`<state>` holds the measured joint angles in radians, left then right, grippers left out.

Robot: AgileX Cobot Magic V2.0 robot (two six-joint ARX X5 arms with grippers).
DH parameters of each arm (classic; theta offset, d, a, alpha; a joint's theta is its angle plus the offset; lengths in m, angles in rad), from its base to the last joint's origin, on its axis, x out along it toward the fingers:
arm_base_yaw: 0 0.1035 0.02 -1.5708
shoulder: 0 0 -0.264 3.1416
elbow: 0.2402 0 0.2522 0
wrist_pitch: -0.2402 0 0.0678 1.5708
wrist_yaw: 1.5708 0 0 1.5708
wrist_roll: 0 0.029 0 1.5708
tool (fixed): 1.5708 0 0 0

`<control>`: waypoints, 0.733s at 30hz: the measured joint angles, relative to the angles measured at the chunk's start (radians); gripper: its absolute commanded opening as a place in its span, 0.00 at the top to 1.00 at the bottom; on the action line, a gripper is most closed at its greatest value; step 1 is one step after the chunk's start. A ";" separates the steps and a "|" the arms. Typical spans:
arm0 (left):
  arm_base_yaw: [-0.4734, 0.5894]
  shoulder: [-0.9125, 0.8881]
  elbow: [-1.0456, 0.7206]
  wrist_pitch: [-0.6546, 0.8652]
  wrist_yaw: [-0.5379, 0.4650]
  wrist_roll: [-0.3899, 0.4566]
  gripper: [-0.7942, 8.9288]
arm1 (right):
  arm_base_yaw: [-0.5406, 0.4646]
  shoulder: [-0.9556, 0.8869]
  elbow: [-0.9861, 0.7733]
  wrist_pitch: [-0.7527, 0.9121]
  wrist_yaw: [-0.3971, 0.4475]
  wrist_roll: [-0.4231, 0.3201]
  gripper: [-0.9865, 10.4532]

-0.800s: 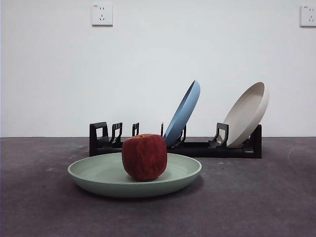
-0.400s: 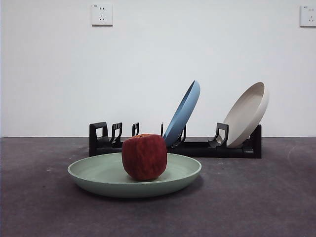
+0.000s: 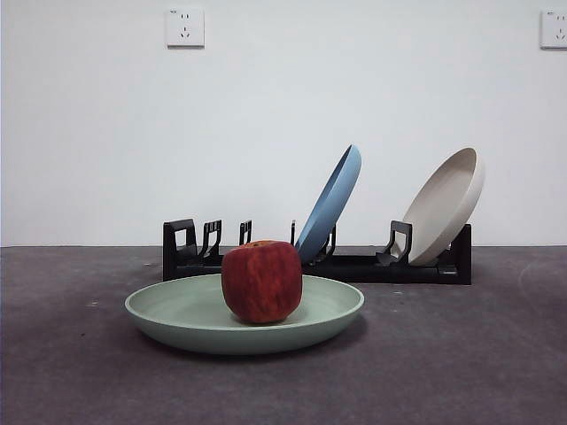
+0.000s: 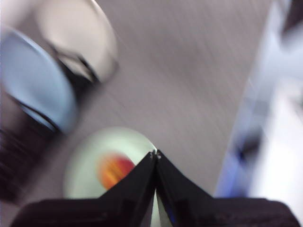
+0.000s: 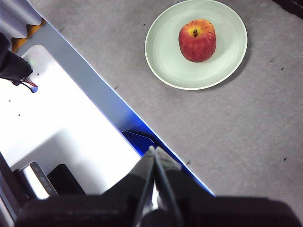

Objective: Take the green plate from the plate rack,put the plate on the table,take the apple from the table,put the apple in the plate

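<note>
Resting upright in the middle of the green plate, the apple is seen on the worktop before the rack. Both the left claw and right claw are clenched, empty, well apart from it.

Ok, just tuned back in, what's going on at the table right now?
Nothing is being held. The apple sits in the green plate, which lies flat on the table in front of the plate rack. The blue plate and the cream plate lean in the rack. The left claw and the right claw are both shut and empty, well above the table, away from the plate.
</note>
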<state>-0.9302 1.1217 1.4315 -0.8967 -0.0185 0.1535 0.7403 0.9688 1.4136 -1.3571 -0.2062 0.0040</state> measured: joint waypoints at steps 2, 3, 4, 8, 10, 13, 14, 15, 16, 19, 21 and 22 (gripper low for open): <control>0.084 -0.050 0.000 0.112 0.002 0.015 0.92 | 0.000 -0.002 0.000 0.000 0.000 0.000 0.91; 0.125 -0.072 0.000 0.154 0.003 0.020 0.92 | 0.000 -0.002 0.000 0.000 0.000 0.000 0.91; 0.170 -0.094 0.000 0.193 0.006 0.023 0.92 | 0.000 -0.004 0.000 0.000 0.000 0.000 0.91; 0.405 -0.187 0.000 0.293 0.070 0.029 0.92 | 0.000 -0.006 0.000 0.000 0.000 0.000 0.91; 0.515 -0.229 0.000 0.293 0.101 0.030 0.92 | 0.000 -0.006 0.000 0.000 0.000 0.000 0.91; 0.670 -0.299 -0.022 0.316 0.115 0.030 0.92 | 0.000 -0.006 0.000 0.000 0.000 0.000 0.91; 0.716 -0.328 -0.045 0.341 0.115 0.030 0.92 | 0.000 -0.006 0.000 0.000 0.000 0.000 0.91; 0.752 -0.354 -0.071 0.368 0.115 0.034 0.92 | 0.000 -0.006 0.000 0.000 0.000 0.000 0.91; 0.788 -0.386 -0.107 0.406 0.115 0.039 0.92 | 0.000 -0.006 0.000 0.000 0.000 0.000 0.91; 0.865 -0.492 -0.234 0.549 0.087 0.051 0.92 | 0.000 -0.006 0.000 0.000 0.000 0.000 0.91; 0.901 -0.560 -0.335 0.670 0.075 0.055 0.92 | 0.000 -0.006 0.000 0.000 0.000 0.000 0.91; 0.916 -0.589 -0.388 0.722 0.074 0.056 0.92 | 0.000 -0.006 0.000 0.000 0.000 0.000 0.91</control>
<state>-0.0139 0.5331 1.0435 -0.1745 0.0559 0.2092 0.7403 0.9627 1.4136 -1.3571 -0.2062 0.0040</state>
